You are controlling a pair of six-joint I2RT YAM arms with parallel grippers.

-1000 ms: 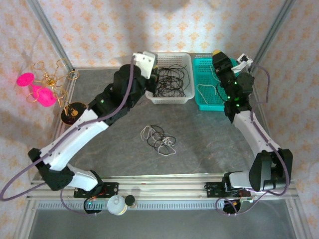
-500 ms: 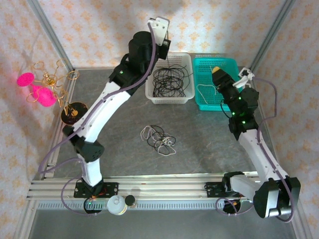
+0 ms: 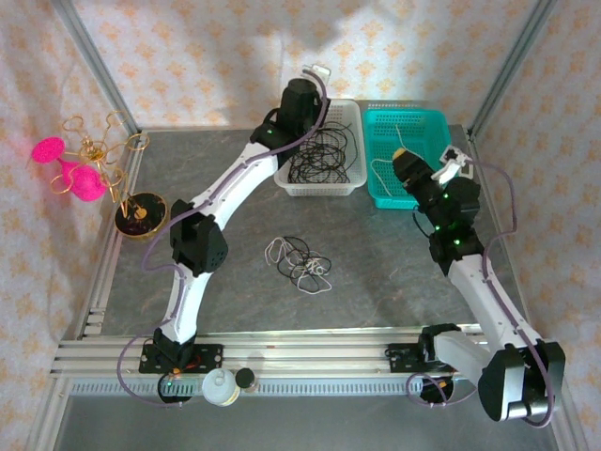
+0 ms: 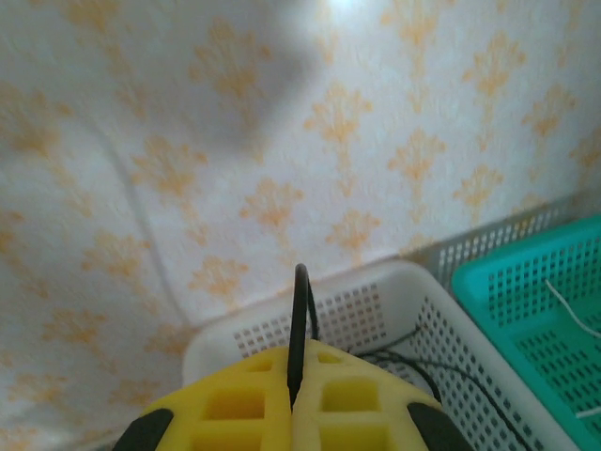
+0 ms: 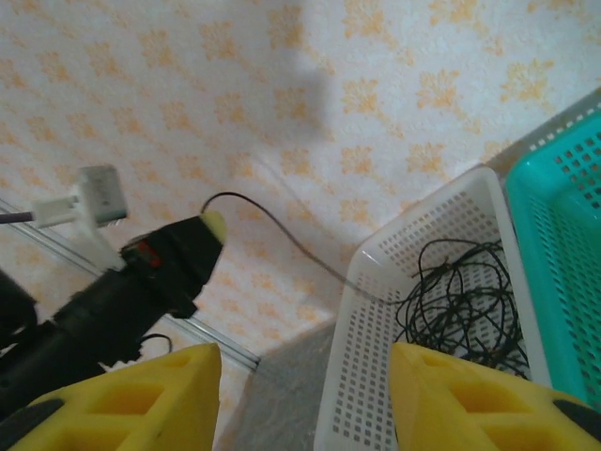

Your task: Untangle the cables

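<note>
Cables [image 3: 299, 261] on table [image 3: 376, 282], before basket [image 3: 319, 191]

Grey table [image 3: 235, 282], patterned wallpaper [image 3: 188, 56] behind. At the far edge, a white basket [image 3: 319, 189] and a teal basket [image 3: 413, 114] side by side, just touching. Far left: gold wire stand [image 3: 99, 150] on a dark round base [image 3: 141, 214], two pink pompoms [image 3: 49, 148] on it; white jar [image 3: 218, 385] and black cap [image 3: 245, 378] at the near rail.

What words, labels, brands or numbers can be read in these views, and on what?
None can be read.
The white basket, teal basket and wallpaper bear no text; its marks are orange ornaments.
Any label on the white container at the near rail: too small to read.
</note>
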